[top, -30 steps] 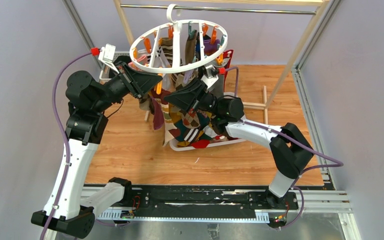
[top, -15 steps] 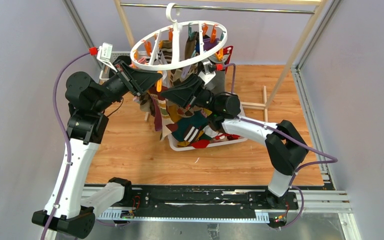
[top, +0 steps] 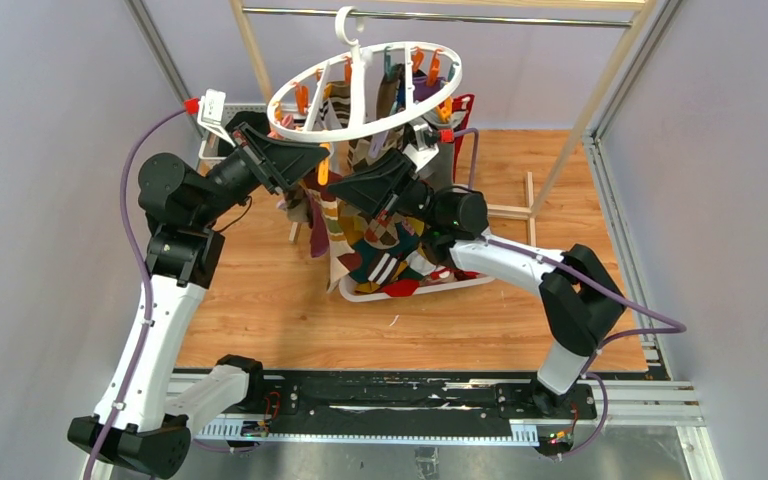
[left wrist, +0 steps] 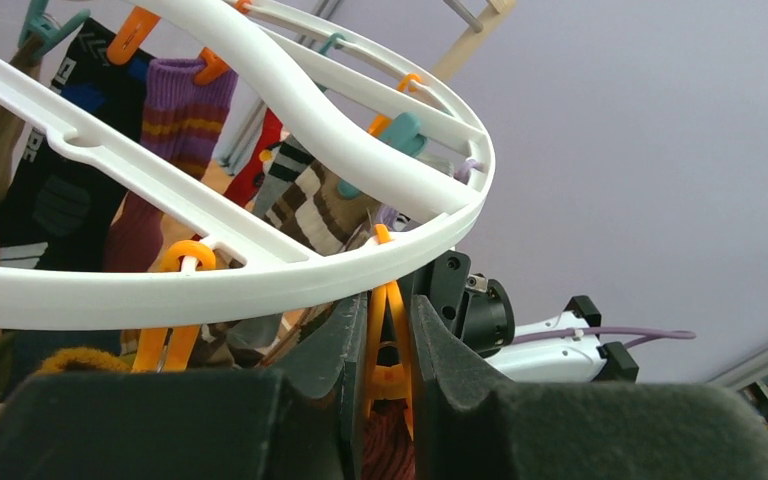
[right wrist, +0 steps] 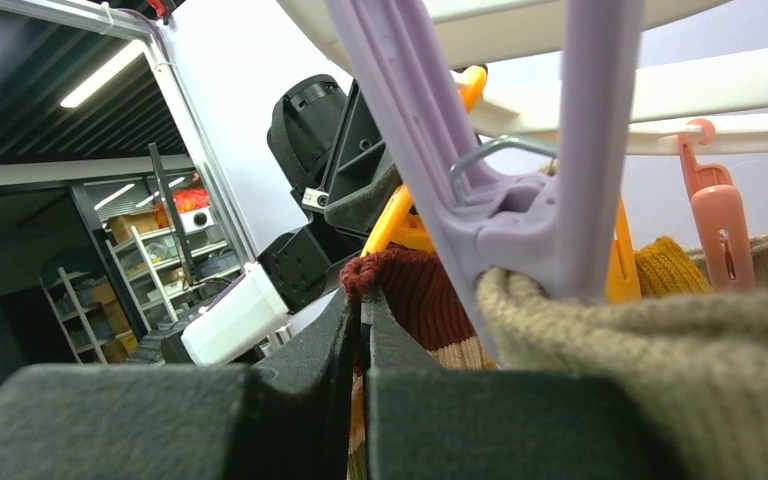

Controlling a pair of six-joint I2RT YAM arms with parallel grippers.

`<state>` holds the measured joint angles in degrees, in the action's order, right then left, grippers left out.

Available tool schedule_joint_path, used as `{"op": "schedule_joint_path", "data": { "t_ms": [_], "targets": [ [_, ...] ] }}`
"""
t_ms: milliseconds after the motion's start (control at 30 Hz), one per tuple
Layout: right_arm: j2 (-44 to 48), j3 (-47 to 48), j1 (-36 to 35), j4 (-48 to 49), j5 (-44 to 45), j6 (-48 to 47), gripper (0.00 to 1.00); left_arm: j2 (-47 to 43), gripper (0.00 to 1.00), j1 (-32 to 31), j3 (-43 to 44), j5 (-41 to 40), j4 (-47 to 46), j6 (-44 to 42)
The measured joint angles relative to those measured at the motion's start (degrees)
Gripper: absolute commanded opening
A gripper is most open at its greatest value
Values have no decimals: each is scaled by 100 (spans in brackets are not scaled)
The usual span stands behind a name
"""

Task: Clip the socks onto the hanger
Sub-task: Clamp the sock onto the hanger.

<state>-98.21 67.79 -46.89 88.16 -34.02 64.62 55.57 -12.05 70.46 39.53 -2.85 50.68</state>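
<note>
The white round hanger [top: 365,92] hangs tilted from the metal rail, with several socks clipped under it. My left gripper [left wrist: 388,325] is shut on an orange clip [left wrist: 387,345] that hangs from the ring's near rim [left wrist: 260,275]; in the top view it [top: 318,160] sits just under the rim. My right gripper [right wrist: 362,310] is shut on the cuff of a dark red ribbed sock [right wrist: 415,295] with tan stripes, held up against that orange clip [right wrist: 400,225]. In the top view the right gripper [top: 338,188] sits close beside the left one.
A white slotted basket [top: 400,290] full of mixed socks stands on the wooden floor under the ring. A lilac clip [right wrist: 520,200] grips an olive knitted sock [right wrist: 660,340] right in front of the right wrist camera. Wooden rack poles [top: 585,110] flank the hanger.
The ring has shifted slightly to the right. Both grippers have risen slightly and stay shut on the clip and the sock.
</note>
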Motion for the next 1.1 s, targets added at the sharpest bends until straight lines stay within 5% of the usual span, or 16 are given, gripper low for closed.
{"op": "schedule_joint_path", "data": {
  "t_ms": [767,900,1100],
  "targets": [
    [308,31,105,-17,0,7,0,2,0,33,-234,382,-798,686],
    [304,31,103,-17,0,7,0,2,8,33,-234,382,-807,699],
    [302,31,103,-17,-2,11,0,2,45,35,-238,417,-800,682]
  ]
}}
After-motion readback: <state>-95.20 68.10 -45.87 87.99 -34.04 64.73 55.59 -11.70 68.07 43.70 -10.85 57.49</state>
